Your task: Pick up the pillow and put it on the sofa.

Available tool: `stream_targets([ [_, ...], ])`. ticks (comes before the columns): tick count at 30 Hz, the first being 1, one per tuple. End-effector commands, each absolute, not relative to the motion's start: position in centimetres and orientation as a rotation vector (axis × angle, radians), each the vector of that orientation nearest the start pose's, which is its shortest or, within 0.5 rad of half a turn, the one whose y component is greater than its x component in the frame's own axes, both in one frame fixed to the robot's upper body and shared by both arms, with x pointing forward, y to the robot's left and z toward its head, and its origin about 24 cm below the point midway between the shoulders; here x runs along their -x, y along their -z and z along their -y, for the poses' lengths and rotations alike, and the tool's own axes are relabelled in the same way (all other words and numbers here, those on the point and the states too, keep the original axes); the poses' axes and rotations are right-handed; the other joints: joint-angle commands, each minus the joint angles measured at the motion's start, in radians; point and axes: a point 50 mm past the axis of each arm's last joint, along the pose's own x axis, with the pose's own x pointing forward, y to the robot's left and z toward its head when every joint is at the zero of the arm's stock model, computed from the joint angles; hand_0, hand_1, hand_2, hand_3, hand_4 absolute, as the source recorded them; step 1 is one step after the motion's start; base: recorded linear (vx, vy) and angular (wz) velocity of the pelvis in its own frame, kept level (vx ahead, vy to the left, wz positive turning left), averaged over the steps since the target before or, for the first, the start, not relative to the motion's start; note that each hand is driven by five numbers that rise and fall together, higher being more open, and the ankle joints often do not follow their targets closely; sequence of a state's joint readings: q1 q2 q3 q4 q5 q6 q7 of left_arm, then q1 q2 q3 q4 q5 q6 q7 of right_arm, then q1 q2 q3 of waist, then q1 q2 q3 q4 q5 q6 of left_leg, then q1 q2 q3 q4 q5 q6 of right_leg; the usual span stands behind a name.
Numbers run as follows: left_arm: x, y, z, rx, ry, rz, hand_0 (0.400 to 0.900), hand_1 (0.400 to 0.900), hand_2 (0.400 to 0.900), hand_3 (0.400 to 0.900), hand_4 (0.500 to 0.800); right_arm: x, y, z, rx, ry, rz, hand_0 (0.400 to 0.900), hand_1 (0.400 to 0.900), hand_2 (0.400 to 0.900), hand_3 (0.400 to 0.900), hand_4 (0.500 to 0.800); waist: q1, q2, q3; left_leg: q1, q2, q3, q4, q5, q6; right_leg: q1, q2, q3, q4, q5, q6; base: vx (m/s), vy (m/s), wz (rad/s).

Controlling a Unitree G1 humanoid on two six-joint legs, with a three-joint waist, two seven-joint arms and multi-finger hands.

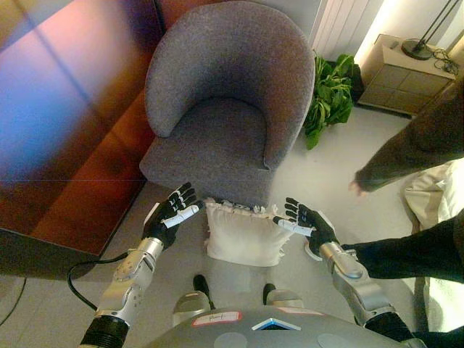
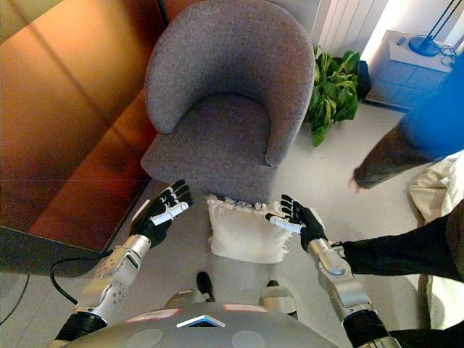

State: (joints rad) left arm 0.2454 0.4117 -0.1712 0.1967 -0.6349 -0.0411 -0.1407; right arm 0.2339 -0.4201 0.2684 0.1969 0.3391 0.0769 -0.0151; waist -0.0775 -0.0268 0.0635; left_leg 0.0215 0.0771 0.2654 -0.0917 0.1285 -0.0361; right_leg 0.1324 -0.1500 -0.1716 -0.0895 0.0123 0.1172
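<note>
A cream pillow (image 1: pixel 244 233) with a frilled top edge stands on the floor, leaning against the front of a grey armchair (image 1: pixel 225 101). My left hand (image 1: pixel 172 213) hovers just left of the pillow, fingers straight and spread, not touching it. On the pillow's right side my right hand (image 1: pixel 307 222) is open too, its fingertips close to the pillow's upper right corner. The armchair's seat (image 2: pixel 217 138) holds nothing.
A person stands at the right, with a dark sleeve and hand (image 1: pixel 406 156) reaching in and a dark trouser leg lower down. A green plant (image 1: pixel 330 94) sits beside the armchair. A low cabinet (image 1: pixel 402 72) with a lamp base is behind. A reddish-brown wall panel (image 1: pixel 65 138) runs along the left.
</note>
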Motion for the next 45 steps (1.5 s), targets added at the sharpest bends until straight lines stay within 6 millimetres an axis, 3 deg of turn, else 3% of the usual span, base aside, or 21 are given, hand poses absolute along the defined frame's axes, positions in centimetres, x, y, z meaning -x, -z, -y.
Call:
stream_targets([
  [1,-21.2,0.7,-21.6,0.227,0.109,-0.211,0.900,0.900,0.900,0.900,0.800,-21.3,2.1,19.8,0.112,-0.111,-0.342,0.900,0.900,0.900,0.900,0.800,0.024,-0.003,0.008,0.077,0.017,-0.009,0.004,-0.108,-0.003,-0.037,0.036,-0.049,0.007,0.039,0.000,0.00,0.000,0.00],
  [17,-20.9,0.3,-22.6,0.175,0.116,-0.200,0.900,0.900,0.900,0.900,0.800,-20.6,2.6,22.0,0.307,-0.045,-0.378,0.900,0.900,0.900,0.900,0.800,0.024,-0.005,0.026,0.076,0.016,-0.015,0.004,-0.112,-0.001,-0.042,0.036,-0.043,0.015,0.031,0.002,0.03,-0.011,0.00],
  [25,-22.4,-1.3,-22.4,0.120,0.166,-0.141,0.900,0.900,0.900,0.900,0.800,-22.5,1.9,22.7,0.573,-0.041,-0.349,0.900,0.900,0.900,0.900,0.800,0.041,0.003,0.087,0.011,0.016,-0.029,0.052,-0.113,0.009,-0.117,0.026,-0.030,0.100,0.003,-0.006,0.00,-0.023,0.02],
  [28,-23.5,-2.6,-22.0,0.101,0.199,-0.084,0.900,0.900,0.900,0.900,0.800,-23.7,0.9,23.1,0.708,-0.041,-0.300,0.900,0.900,0.900,0.900,0.800,0.049,0.011,0.132,-0.055,0.019,-0.044,0.101,-0.116,0.013,-0.181,0.026,-0.026,0.170,-0.020,-0.014,-0.12,-0.052,0.06],
  [35,-26.1,-7.0,-20.8,0.066,0.263,0.128,0.900,0.900,0.900,0.900,0.800,-27.5,-3.5,24.3,0.958,-0.002,-0.128,0.900,0.900,0.900,0.900,0.800,0.056,0.039,0.301,-0.282,0.027,-0.075,0.334,-0.145,0.008,-0.386,0.011,-0.021,0.400,-0.084,-0.043,-0.16,-0.040,0.08],
  [40,-26.7,-9.1,-20.1,0.057,0.302,0.218,0.900,0.900,0.900,0.900,0.800,-28.9,-5.8,25.0,1.097,0.031,-0.043,0.900,0.900,0.900,0.900,0.800,0.061,0.056,0.360,-0.414,0.013,-0.094,0.458,-0.177,0.011,-0.507,0.008,-0.020,0.530,-0.130,-0.067,-0.09,-0.016,0.07],
  [45,-27.5,-11.2,-19.4,0.049,0.340,0.295,0.900,0.900,0.900,0.900,0.800,-30.9,-8.7,25.2,1.243,0.129,0.082,0.900,0.900,0.900,0.900,0.800,0.068,0.066,0.403,-0.534,0.000,-0.105,0.575,-0.225,0.038,-0.638,-0.010,-0.015,0.687,-0.178,-0.086,-0.11,-0.045,0.10],
])
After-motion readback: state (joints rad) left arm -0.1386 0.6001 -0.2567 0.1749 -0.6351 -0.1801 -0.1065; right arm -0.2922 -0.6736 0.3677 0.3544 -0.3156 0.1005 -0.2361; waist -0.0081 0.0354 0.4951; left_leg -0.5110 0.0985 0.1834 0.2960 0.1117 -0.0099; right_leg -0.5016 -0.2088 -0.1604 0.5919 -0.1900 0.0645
